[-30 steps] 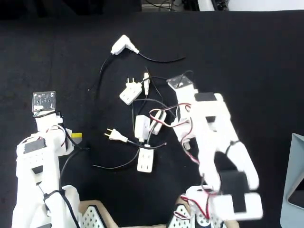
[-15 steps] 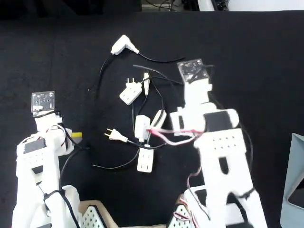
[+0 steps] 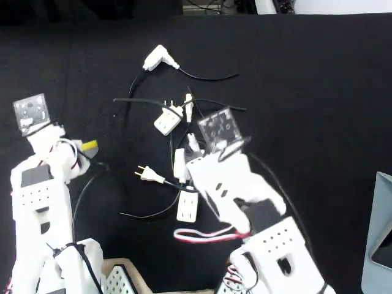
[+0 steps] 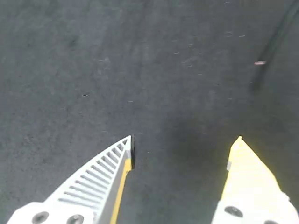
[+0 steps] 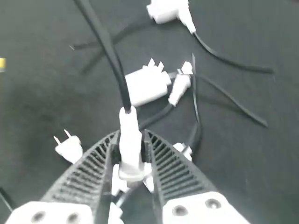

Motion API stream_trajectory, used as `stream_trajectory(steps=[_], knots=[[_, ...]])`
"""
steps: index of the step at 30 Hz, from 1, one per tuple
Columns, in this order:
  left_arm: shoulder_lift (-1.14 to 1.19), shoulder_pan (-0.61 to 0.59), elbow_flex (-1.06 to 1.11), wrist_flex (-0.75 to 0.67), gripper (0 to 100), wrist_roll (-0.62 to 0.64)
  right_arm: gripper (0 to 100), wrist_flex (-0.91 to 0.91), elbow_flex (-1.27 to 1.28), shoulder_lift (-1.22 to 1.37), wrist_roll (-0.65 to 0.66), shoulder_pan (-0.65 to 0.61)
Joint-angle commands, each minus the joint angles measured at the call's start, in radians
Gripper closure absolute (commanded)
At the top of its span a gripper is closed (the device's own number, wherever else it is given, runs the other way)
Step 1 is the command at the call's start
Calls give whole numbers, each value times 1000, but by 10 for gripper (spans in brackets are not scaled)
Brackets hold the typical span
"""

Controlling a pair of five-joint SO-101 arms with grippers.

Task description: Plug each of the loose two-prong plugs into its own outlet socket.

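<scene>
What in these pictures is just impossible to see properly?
Right wrist view: prongs of the plug in the right tool, hidden between its fingers.
Right wrist view: the far plug, cut off by the picture's edge.
High view: slots of the outlet, too small; the white block near it, half covered by the right arm.

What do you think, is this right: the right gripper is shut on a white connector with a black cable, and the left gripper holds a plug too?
Not quite. The right gripper is shut on the white connector with its black cable, but the left gripper holds nothing: the left wrist view shows it open over the black table.
</scene>
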Motion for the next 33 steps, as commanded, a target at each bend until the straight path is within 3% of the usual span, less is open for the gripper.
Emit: stream_trajectory(steps=[1,6,17,27,33], knots=[[-26,119,-182,149,679,43,987,-55,31,-85,-5,-44],[-60,255,-228,183,679,84,987,-74,90,-153,-8,-92],[-433,545,-70,180,679,81,987,-68,200,-354,-6,-117],[-641,691,87,120,679,77,987,-49,277,-461,-8,-227],[-764,711,156,124,679,-15,987,-31,280,-467,-9,-238]])
